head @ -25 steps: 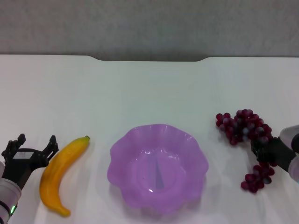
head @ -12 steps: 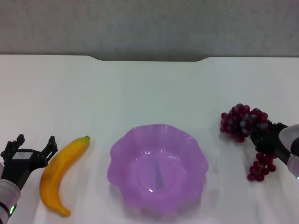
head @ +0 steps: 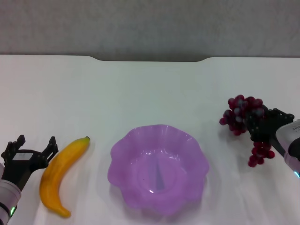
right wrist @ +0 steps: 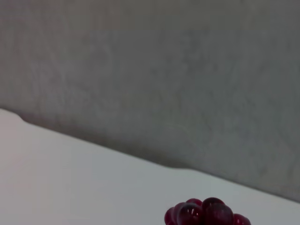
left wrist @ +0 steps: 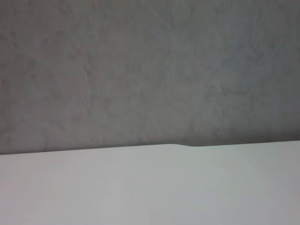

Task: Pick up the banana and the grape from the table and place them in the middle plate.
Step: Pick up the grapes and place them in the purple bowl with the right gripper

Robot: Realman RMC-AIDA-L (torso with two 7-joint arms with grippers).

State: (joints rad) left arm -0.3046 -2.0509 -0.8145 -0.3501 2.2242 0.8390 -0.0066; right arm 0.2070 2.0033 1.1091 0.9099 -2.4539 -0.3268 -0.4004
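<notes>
Your right tool [head: 262, 125] sits at the right edge of the head view, clenched on the grape [head: 243, 118]. Its dark fingers [head: 273, 115] wrap the middle of the bunch, so the larger cluster juts toward frame left of the grip and a small tail of berries hangs below it. The arm behind it enters from the lower right corner, its pale wrist angled up and inward toward the centre of the frame. The bunch looks raised off the tabletop [head: 150, 93]; how far you cannot tell. In the right wrist view only the top of the grape [right wrist: 206, 213] shows, at the bottom edge, with the grey wall [right wrist: 150, 70] behind.

Your left tool [head: 29, 149] sits at the lower left of the head view, released, its two dark fingers spread in a V pointing toward the top of the frame. It grasps nothing. That arm comes up from the lower left corner. The left wrist view shows only tabletop and wall.

The banana [head: 61, 176] lies flat on the tabletop just right of the left tool, nearly touching one fingertip, green stem tip toward the upper right. The plate [head: 140, 140] sits at bottom centre, between the two tools, apart from both fruits.
</notes>
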